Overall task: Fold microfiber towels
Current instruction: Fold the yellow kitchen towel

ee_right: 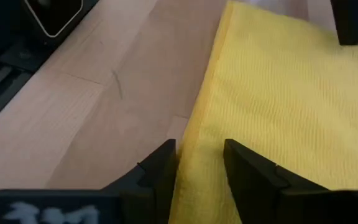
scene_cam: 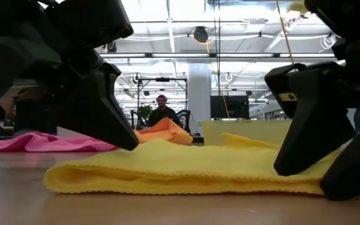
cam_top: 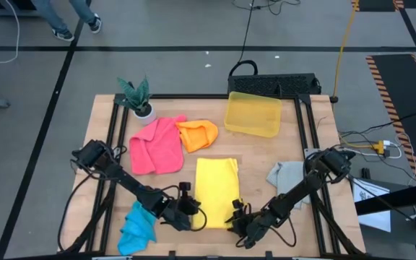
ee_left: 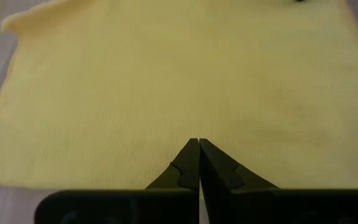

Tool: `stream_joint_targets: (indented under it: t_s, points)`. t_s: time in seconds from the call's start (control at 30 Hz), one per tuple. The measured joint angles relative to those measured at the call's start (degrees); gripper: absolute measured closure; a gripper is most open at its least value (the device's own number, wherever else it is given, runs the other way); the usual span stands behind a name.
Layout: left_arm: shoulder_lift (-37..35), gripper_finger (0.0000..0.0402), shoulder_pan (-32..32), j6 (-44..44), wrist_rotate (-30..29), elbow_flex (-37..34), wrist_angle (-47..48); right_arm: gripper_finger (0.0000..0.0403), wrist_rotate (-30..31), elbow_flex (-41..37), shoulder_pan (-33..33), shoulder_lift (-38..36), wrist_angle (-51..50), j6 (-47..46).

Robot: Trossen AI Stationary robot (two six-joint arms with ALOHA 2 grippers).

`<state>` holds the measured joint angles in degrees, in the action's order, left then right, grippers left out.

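Note:
The yellow towel (cam_top: pixel 217 184) lies folded and flat in the middle of the table. My left gripper (ee_left: pixel 199 144) is shut, its tips just above the towel's near left part (scene_cam: pixel 130 145). My right gripper (ee_right: pixel 199 149) is open at the towel's near right corner (cam_top: pixel 235 219). One finger (ee_right: pixel 250 171) stands over the cloth and the other (ee_right: pixel 159 168) over the bare wood, with the towel's near edge (ee_right: pixel 194 134) between them. The pink towel (cam_top: pixel 156 146), orange towel (cam_top: pixel 197 134), blue towel (cam_top: pixel 137 225) and grey towel (cam_top: pixel 286 175) lie loose around it. My left gripper has its shut fingertips (scene_cam: pixel 129 142) just above the yellow towel's top face (ee_left: pixel 197 124), close to the near left corner. It comes slanting down from the near left. The towel lies flat on the table. My right gripper straddles the near edge; whether its fingers touch the cloth I cannot tell.
A translucent yellow bin (cam_top: pixel 253 113) stands at the far right of the wooden top, and a small potted plant (cam_top: pixel 137 97) at the far left. Black rails (cam_top: pixel 114 137) run along the table's sides. A person shows in the room behind (scene_cam: pixel 162 109).

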<state>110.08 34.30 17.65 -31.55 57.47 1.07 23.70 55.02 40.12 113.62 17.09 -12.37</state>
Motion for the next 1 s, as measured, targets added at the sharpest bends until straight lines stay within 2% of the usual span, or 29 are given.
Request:
stream_joint_targets:
  t_s: [0.1,0.23,0.3,0.4,0.47,0.67,0.8,0.9,1.0]
  points:
    - [0.0,0.0389,1.04,-6.59,-1.37,0.0,-2.97,0.0308,0.04,0.02,-0.19,-0.11,-1.92,-1.96]
    - [0.0,0.0398,3.62,-19.51,-9.23,0.02,-8.8,0.0365,0.21,-0.05,-0.23,-0.08,-1.81,-1.94]
    - [0.0,0.0395,4.75,-25.36,-10.38,0.02,-10.53,0.0391,0.33,-0.13,-0.26,-0.13,-1.55,-1.95]
    - [0.0,0.0379,6.37,-30.89,-10.36,0.02,-11.68,0.0393,0.3,-0.22,-0.28,-1.0,-2.19,-2.41]
    - [0.0,0.036,7.13,-31.67,-9.22,0.02,-11.31,0.039,0.36,-0.34,-0.31,-2.33,-3.43,-2.86]
    - [0.01,0.0265,8.59,-31.34,1.48,0.02,-11.75,0.0399,0.34,-0.35,-0.94,-5.08,-3.73,-3.49]
    - [1.93,0.0207,8.47,-29.42,3.1,0.07,-11.39,0.0397,0.11,-0.39,-1.83,-4.92,-4.03,-3.66]
    - [4.41,0.0187,8.03,-29.59,2.14,0.02,-11.63,0.04,0.11,-0.54,-2.03,-4.9,-3.92,-3.68]
    - [5.84,0.0193,7.61,-28.77,1.41,0.24,-12.09,0.0401,0.07,-0.66,-2.16,-4.9,-3.85,-3.83]
